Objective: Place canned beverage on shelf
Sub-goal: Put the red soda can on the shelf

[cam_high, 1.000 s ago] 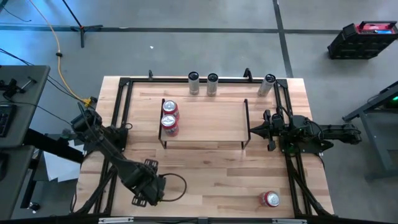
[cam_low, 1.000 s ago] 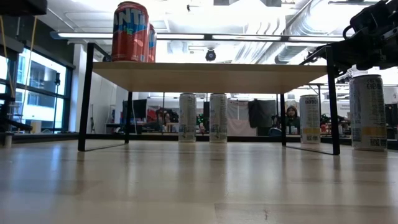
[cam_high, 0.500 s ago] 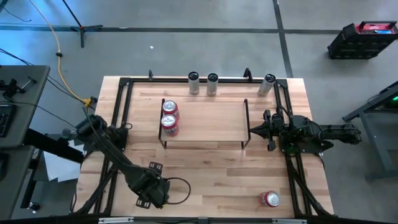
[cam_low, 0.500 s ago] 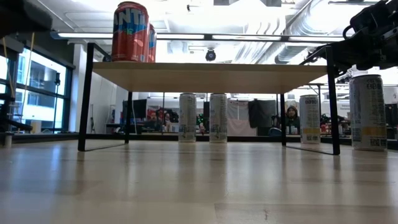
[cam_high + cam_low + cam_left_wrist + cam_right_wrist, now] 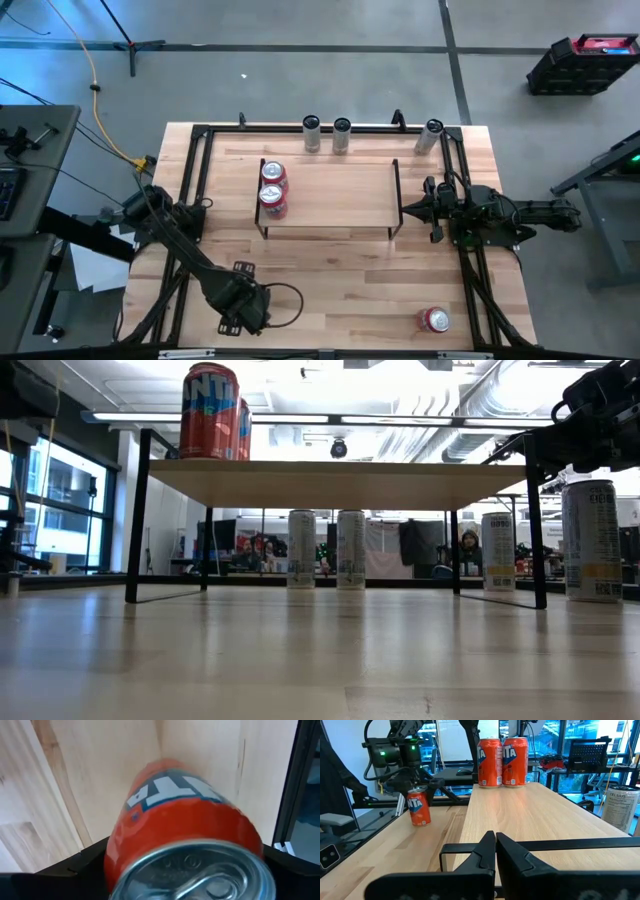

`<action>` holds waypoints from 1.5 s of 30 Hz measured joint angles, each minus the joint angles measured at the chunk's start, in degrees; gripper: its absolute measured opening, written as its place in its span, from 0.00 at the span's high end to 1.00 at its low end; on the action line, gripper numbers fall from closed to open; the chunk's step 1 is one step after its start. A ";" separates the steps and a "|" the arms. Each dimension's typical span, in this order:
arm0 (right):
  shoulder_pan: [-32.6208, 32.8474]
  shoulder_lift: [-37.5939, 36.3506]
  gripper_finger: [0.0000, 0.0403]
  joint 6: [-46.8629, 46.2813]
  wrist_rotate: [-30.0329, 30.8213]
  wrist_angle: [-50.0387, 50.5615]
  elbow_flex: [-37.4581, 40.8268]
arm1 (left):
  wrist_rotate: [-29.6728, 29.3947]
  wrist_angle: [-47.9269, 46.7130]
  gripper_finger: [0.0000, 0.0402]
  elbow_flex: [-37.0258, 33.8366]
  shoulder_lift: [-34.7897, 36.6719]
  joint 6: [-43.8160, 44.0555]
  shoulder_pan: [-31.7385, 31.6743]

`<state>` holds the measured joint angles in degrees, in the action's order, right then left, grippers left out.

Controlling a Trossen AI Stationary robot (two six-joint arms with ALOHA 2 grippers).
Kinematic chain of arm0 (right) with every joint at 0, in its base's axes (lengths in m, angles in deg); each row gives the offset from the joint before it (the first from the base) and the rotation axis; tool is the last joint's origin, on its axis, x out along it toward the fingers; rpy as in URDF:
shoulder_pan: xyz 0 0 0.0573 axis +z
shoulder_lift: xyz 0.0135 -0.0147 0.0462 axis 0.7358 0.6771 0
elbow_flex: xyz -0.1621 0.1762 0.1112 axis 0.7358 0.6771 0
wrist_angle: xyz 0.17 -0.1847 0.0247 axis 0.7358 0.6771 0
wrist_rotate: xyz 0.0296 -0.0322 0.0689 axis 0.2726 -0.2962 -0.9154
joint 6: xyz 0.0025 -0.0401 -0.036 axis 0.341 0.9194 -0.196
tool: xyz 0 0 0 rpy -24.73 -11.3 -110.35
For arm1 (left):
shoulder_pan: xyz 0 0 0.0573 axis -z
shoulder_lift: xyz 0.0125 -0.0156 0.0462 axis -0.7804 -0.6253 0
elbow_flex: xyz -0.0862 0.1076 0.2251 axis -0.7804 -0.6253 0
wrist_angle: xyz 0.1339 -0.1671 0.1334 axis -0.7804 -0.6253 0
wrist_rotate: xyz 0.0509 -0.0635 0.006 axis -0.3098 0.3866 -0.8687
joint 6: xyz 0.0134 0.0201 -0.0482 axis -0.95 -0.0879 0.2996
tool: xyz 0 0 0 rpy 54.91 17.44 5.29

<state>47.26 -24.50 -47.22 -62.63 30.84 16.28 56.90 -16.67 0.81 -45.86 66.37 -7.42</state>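
An orange beverage can stands upright on the tabletop near the near left corner, also seen in the right wrist view. My left gripper points down over it, open, one finger on each side of the can's upper part; from above, the gripper hides the can. Whether a finger touches the can does not show. The shelf stands mid-table with two orange cans on its left end. My right gripper rests shut and level by the shelf's right end rail.
A further orange can stands near the near right corner. Three slim silver cans stand along the far edge. Black rails frame the tabletop. The shelf board right of its two cans is bare wood.
My left gripper has sunk onto the orange can near the near left corner, shifting slightly toward the near edge, then held still. The can has stayed in its place.
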 joint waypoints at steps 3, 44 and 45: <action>0.00 0.00 1.00 -0.02 0.02 0.00 0.00 | -0.04 -0.52 0.12 0.00 0.13 1.03 0.00; 0.01 0.00 1.00 -0.02 0.02 0.00 0.00 | -33.37 -10.56 0.09 0.02 26.42 46.08 17.57; 0.00 0.00 1.00 0.00 0.02 0.00 0.02 | -32.80 -10.22 0.09 0.02 26.38 46.07 17.16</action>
<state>47.26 -24.50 -47.23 -62.61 30.84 16.30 24.10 -26.89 0.83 -19.47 112.44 9.75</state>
